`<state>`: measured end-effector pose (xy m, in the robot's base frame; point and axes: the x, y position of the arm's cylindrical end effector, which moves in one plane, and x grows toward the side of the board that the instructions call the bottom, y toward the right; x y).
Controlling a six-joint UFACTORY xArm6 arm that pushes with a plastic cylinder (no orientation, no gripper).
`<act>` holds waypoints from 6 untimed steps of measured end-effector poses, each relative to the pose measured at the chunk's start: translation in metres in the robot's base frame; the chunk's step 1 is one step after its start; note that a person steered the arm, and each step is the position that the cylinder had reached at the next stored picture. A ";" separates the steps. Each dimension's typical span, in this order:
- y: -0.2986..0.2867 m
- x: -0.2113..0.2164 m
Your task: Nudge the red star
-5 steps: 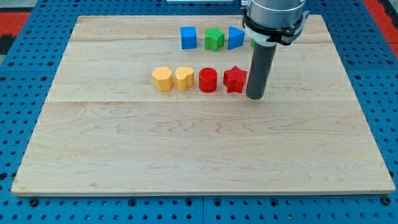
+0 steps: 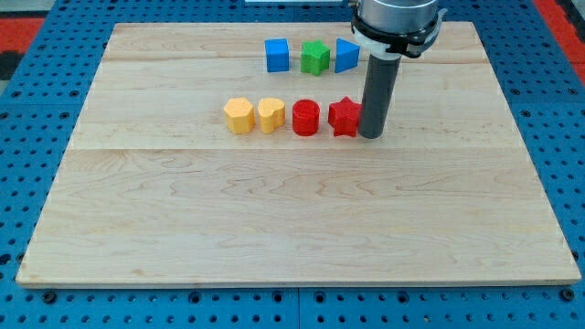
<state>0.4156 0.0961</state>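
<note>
The red star [image 2: 343,117] lies right of the board's middle, at the right end of a row of blocks. My tip [image 2: 370,135] stands on the board right against the star's right side; whether it touches cannot be told. The rod rises from there and hides the board behind it. Left of the star in the same row are a red cylinder [image 2: 305,118], a yellow heart [image 2: 270,115] and a yellow hexagon-like block [image 2: 239,115].
Near the view's top are a blue cube [image 2: 277,54], a green star-like block [image 2: 315,57] and a blue wedge-like block [image 2: 345,56], just left of the rod. The wooden board [image 2: 274,219] lies on a blue pegboard.
My tip has moved a little to the left and up, closing the small gap to the red star's right side. The blocks have not visibly moved.
</note>
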 end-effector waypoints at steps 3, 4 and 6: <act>-0.001 0.026; 0.003 0.022; 0.003 -0.001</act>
